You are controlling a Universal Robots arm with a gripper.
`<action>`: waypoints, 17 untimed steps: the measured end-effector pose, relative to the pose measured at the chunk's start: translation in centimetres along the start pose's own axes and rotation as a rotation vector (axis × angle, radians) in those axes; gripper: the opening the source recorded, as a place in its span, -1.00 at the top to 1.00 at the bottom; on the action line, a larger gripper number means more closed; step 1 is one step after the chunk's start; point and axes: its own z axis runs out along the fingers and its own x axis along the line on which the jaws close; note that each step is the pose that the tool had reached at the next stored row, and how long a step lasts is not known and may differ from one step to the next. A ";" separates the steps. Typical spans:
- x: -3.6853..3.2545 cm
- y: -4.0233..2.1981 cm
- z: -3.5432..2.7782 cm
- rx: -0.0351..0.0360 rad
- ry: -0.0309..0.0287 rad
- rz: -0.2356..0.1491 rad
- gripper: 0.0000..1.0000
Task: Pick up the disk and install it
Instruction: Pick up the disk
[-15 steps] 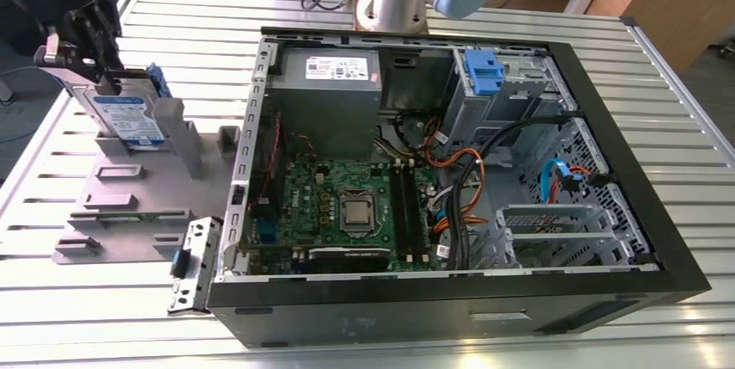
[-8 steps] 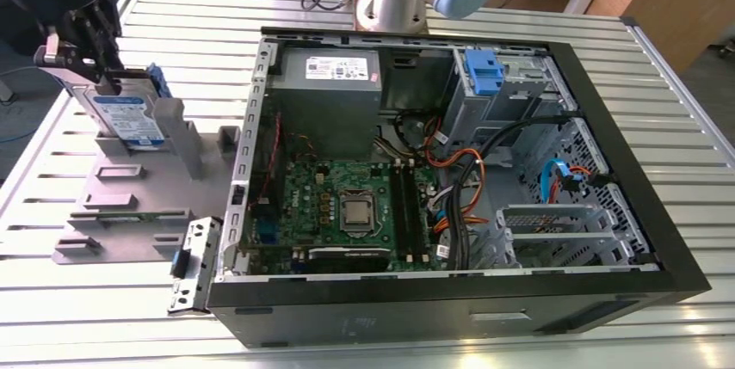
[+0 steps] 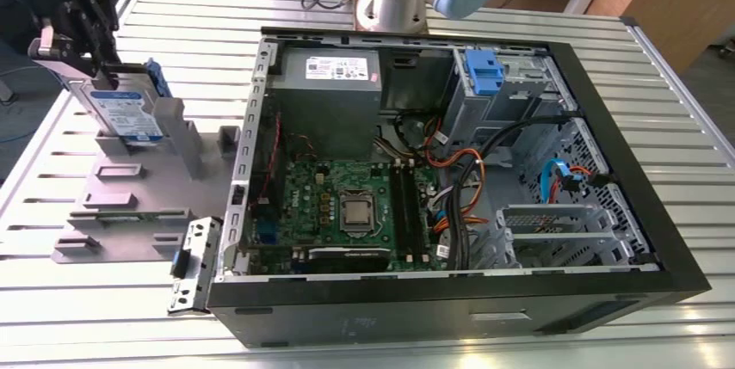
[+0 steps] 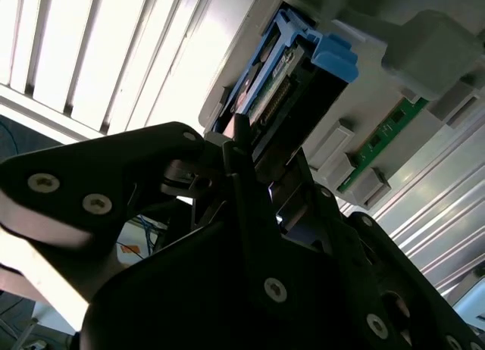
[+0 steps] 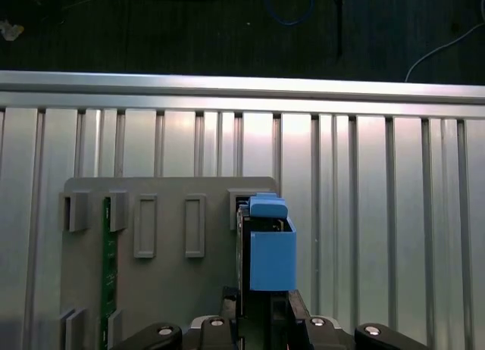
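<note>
gripper [image 5: 261, 308] clamped on top edge of disk [image 3: 124, 113], upright over grey stand [image 3: 120, 207]. likely stiff, dense, shock-sensitive; best held by narrow edges, not label.

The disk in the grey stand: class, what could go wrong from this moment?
1. The gripper grips the disk by one end only; it might tilt or slip once lifted.
2. It stands among the posts of the grey stand; a slanted lift could jam it.
3. Loose cables crowd the open computer case and might catch it.
</note>
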 end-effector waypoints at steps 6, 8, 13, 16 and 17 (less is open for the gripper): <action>0.00 0.00 -0.03 -0.0001 0.0001 0.000 0.30; 0.00 0.00 -0.04 -0.0002 0.0001 0.000 0.30; 0.00 0.00 -0.07 -0.0002 0.0004 0.000 0.30; -0.02 0.02 -0.42 -0.0004 0.0022 0.000 0.30; -0.04 0.03 -0.62 -0.0002 0.0025 0.000 0.30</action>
